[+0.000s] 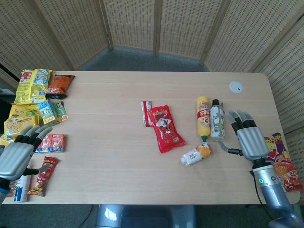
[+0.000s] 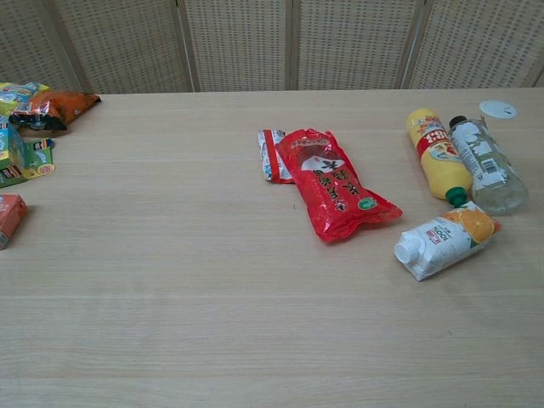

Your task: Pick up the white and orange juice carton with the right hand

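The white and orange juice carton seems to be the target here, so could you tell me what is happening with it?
The white and orange juice carton lies on its side on the light wooden table, untouched. The right hand hovers open just to its right, beside the clear plastic bottle and yellow squeeze bottle. The left hand sits idle and open by the snack packets.

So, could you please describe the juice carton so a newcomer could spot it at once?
On the light wooden table, look right, beside the robot's open right hand. Below the yellow squeeze bottle lies a small white juice carton, on its side, alone showing an orange fruit picture.
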`<action>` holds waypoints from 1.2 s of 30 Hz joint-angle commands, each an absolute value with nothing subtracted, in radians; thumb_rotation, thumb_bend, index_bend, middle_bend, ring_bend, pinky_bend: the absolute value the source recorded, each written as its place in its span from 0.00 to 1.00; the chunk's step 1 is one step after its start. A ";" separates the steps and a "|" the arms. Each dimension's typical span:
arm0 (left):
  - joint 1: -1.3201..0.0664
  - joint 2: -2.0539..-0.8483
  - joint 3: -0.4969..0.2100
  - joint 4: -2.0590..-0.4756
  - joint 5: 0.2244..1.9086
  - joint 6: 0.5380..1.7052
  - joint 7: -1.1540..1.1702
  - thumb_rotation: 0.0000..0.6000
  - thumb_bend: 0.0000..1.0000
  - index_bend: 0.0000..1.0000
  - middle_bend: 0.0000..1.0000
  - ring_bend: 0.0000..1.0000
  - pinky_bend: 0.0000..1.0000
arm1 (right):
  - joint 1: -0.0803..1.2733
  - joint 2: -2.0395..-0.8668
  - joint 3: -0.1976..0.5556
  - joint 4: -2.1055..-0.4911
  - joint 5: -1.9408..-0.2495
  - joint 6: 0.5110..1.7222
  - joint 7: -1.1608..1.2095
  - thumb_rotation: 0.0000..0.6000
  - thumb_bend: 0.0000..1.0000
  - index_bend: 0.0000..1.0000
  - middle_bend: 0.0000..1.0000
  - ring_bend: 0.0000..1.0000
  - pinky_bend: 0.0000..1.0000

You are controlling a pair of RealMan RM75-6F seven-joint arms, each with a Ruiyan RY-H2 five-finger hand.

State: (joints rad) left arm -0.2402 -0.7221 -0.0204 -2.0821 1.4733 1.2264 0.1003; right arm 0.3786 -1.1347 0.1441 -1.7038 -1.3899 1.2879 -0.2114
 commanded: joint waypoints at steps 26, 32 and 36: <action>-0.290 -0.755 -0.041 -2.014 1.512 1.199 0.025 1.00 0.22 0.00 0.00 0.00 0.00 | 0.453 -1.178 0.052 -1.678 -1.444 1.079 -0.289 0.53 0.38 0.00 0.11 0.00 0.00; -0.304 -0.761 -0.043 -1.999 1.522 1.187 0.011 1.00 0.22 0.00 0.00 0.00 0.00 | 0.472 -1.260 0.025 -1.605 -1.463 1.038 -0.304 0.86 0.52 0.00 0.24 0.00 0.06; -0.304 -0.756 -0.042 -1.999 1.528 1.193 0.003 1.00 0.22 0.00 0.00 0.00 0.00 | 0.480 -1.301 0.016 -1.564 -1.474 1.029 -0.308 0.88 0.52 0.00 0.22 0.00 0.06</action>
